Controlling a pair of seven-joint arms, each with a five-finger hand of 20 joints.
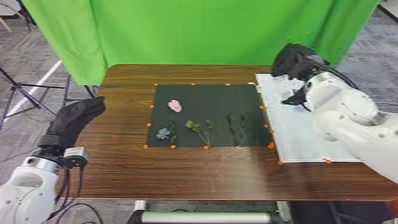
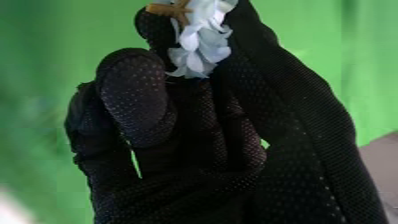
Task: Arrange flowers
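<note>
Right hand [image 1: 298,62] at the upper right of the frame, above a white sheet [image 1: 315,145], its fingers and thumb pinching white petals [image 2: 200,47]. Left hand [image 1: 75,120] at the left, fingers relaxed and grasping nothing. On the brown wooden surface [image 1: 204,172], a dark mat [image 1: 213,95] at centre holds a pink flower [image 1: 175,105], with a blue flower [image 1: 163,133], a yellow-green sprig [image 1: 193,125] and dark stems [image 1: 241,131] lower down.
</note>
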